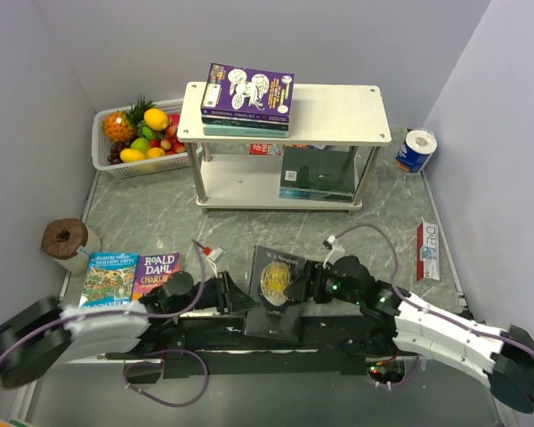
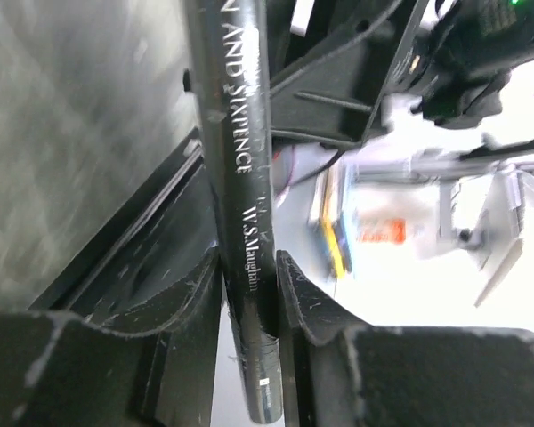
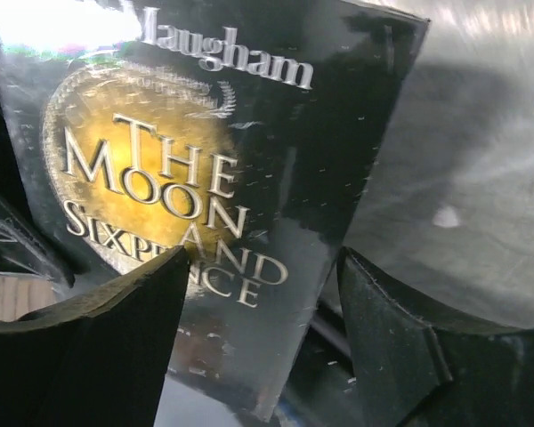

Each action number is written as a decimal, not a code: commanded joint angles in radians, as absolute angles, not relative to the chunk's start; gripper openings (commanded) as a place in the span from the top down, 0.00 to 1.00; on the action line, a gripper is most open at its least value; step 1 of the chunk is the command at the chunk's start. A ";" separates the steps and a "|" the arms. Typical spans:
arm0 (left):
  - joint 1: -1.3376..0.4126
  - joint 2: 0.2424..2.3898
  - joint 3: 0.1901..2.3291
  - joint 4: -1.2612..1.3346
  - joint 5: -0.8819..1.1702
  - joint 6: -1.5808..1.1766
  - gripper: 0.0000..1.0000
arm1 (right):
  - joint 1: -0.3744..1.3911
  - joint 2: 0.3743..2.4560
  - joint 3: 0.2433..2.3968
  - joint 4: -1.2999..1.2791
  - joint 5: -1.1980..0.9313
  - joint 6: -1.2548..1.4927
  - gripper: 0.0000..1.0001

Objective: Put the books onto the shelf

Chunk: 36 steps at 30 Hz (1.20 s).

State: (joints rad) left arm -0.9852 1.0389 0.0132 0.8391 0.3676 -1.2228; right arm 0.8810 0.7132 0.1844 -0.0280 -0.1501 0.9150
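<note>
Black book (image 1: 279, 283) stands tilted at the near edge of the bench (image 1: 160, 213), between your two arms. Your left pincer (image 2: 249, 285) is clenched on its spine. Your right pincer (image 3: 262, 302) is spread wide, facing its cover and released. More books (image 1: 246, 98) lie stacked on the shelf (image 1: 338, 111).

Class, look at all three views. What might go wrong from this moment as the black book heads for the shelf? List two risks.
1. The left pincer pinches the black book only along its thin spine, so the book may swing or slip out when lifted.
2. The right pincer stands open, straddling the cover. If the arms move out of step, it may knock the book loose.
</note>
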 commanded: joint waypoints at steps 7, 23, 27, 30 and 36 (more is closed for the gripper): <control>-0.994 0.488 0.081 0.529 0.003 -1.129 0.99 | 0.890 0.676 0.406 -0.259 -0.006 0.798 0.24; -1.000 0.538 0.034 0.808 -0.373 -1.241 0.99 | 0.888 0.285 0.243 -0.083 0.055 1.011 0.05; -1.000 0.616 0.063 0.952 -0.443 -1.214 0.99 | 0.888 0.343 0.206 0.029 -0.021 1.081 0.02; -1.002 0.681 0.121 0.986 -0.439 -1.174 0.99 | 0.888 0.416 0.183 0.138 -0.061 1.114 0.02; -1.002 0.790 0.187 1.054 -0.361 -1.176 0.99 | 0.887 0.579 0.163 0.388 -0.109 1.137 0.01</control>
